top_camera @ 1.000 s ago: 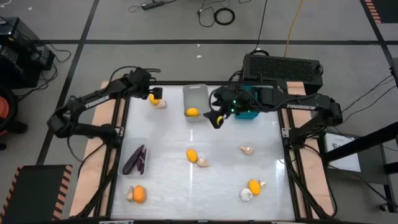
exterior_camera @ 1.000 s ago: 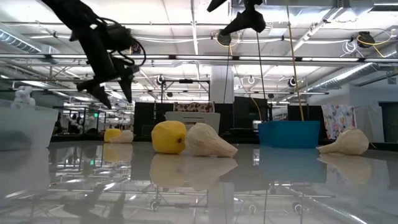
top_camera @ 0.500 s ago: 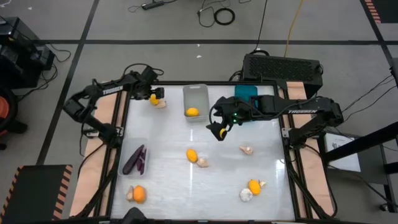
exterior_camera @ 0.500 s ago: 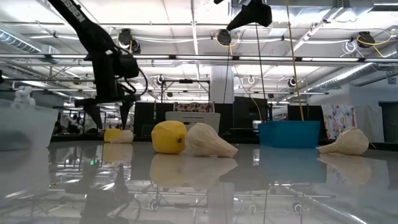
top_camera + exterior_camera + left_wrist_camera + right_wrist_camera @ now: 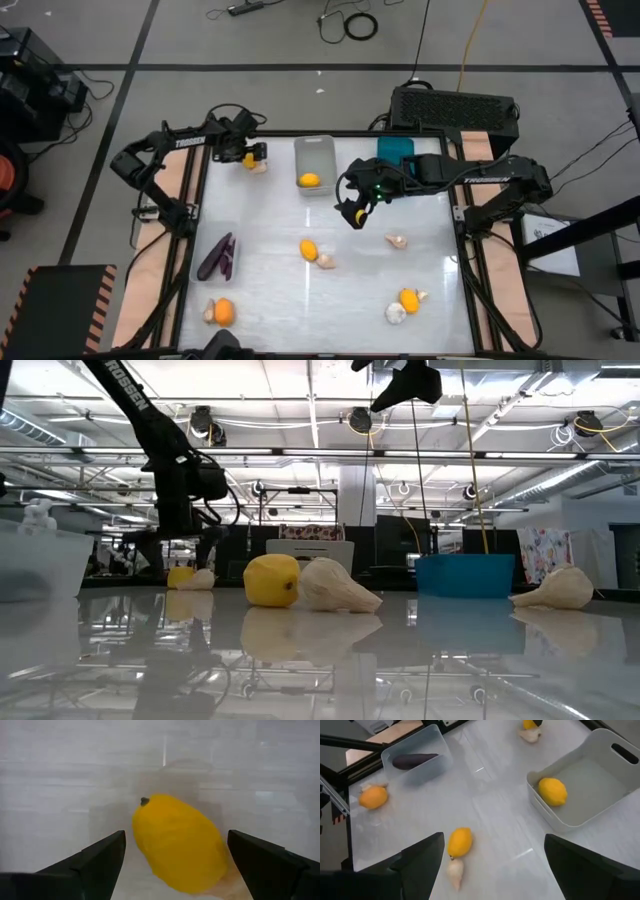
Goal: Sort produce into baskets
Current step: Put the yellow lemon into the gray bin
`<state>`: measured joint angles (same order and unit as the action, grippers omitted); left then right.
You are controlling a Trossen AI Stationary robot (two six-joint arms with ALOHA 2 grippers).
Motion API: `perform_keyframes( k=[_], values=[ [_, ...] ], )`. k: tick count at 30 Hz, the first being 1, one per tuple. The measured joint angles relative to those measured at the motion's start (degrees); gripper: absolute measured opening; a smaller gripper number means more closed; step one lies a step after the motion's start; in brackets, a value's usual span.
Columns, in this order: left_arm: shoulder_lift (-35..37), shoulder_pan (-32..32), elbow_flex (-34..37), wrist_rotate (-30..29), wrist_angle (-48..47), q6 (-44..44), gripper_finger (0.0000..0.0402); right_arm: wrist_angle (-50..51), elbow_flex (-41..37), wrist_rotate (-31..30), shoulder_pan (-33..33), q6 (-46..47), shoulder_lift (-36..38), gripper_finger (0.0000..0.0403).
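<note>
Near the far left corner of the glossy white table (image 5: pixel 350 290), the left end effector (image 5: pixel 247 156) is held with fingers apart astride a smooth yellow oval lemon (image 5: pixel 177 842). The lemon's long axis is tilted, its dark stem end toward the table's far edge. The right end effector (image 5: pixel 352 212), fingers apart, is held above the table's middle.

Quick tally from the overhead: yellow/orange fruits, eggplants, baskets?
Yellow/orange fruits: 5
Eggplants: 2
Baskets: 3, namely grey basket, teal basket, clear basket
Total: 10
</note>
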<state>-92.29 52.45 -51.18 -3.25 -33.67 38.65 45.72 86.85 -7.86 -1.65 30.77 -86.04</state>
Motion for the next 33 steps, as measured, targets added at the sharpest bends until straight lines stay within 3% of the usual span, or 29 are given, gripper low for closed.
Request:
perform_keyframes(
  k=[4, 15, 25, 33],
  values=[
    [0.0, -0.1, 0.0, 0.0, 0.3, 0.0, 0.0338, 0.1, 0.0, 0.0, 0.0, -0.1, 0.0, 0.0336],
    [0.0, -0.1, 0.0, -0.3, 0.2, -0.1, 0.0234, 0.1, 0.0, 0.1, -0.8, 0.0, 0.0, 0.0336],
    [7.1, -0.1, 0.0, 1.9, 2.0, -1.6, 0.0226, 0.1, 0.0, 0.2, -3.3, 1.6, 0.0, 0.0336],
    [18.0, -3.4, -3.3, 10.1, 9.9, 1.5, 0.0225, 0.0, 0.0, -0.2, -3.7, 3.7, 0.0, 0.0336]
  ],
)
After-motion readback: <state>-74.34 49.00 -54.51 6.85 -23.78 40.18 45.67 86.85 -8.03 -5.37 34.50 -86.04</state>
